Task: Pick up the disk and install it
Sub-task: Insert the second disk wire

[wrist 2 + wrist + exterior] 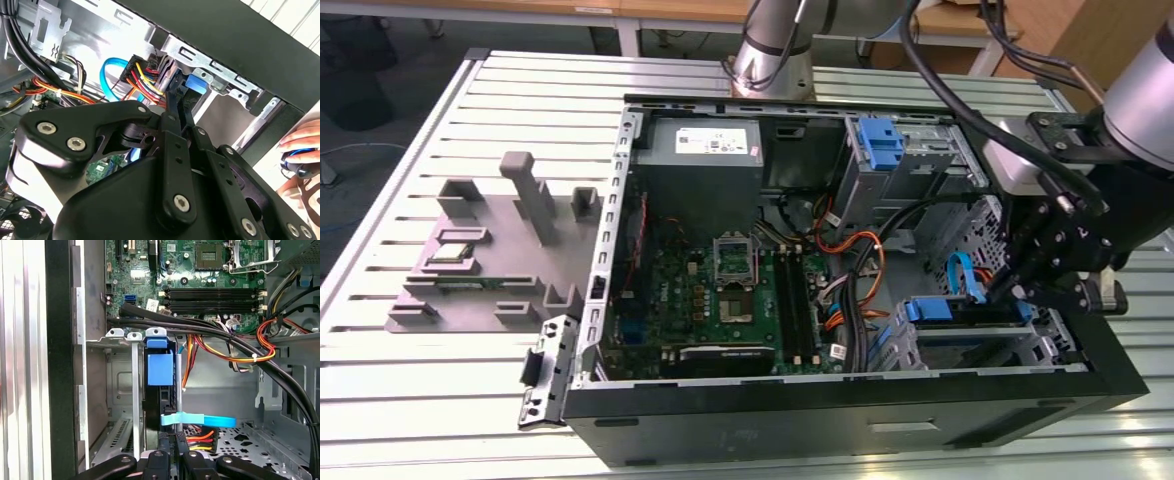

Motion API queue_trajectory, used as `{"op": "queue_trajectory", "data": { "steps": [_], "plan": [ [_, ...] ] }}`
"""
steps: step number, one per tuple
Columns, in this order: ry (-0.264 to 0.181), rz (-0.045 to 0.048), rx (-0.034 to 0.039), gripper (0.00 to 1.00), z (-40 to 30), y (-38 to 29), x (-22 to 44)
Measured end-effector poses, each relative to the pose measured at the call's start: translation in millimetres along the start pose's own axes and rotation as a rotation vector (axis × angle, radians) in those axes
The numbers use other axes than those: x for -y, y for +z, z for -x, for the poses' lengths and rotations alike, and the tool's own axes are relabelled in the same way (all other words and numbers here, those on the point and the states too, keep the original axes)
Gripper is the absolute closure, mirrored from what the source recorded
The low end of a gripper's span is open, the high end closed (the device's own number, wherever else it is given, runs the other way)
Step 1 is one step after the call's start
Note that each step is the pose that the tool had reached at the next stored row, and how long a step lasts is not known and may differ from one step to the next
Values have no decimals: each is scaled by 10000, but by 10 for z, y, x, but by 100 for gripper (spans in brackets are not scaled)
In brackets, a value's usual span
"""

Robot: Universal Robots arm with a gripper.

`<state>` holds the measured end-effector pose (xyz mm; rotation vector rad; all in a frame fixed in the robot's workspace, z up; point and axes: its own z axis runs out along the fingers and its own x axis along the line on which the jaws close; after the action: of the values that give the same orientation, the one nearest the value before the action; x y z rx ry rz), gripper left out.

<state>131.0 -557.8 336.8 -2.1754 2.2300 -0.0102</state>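
Note:
The disk sits in the lower drive cage of the open computer case, at the exterior view's right, with its blue carrier rails showing. In the first wrist view I see the disk edge-on, standing between the cage's metal walls. My gripper hangs right over that cage. Its two black fingers lie close together, with their tips at the disk's cable end, in both wrist views: gripper, gripper. The disk's blue tab lies just beside the tips. I see nothing held between the fingers.
Orange, red and black cables and a blue flat cable crowd the cage. A motherboard, a grey power-supply box and a bare blue bracket fill the case. A grey fixture stands on the table. A hand rests outside.

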Motion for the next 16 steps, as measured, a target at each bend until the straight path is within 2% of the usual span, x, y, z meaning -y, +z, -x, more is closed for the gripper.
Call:
{"op": "queue_trajectory", "data": {
  "steps": [16],
  "plan": [
    [1, 0, -1, 84, 0, 15, -22]
  ]
}}
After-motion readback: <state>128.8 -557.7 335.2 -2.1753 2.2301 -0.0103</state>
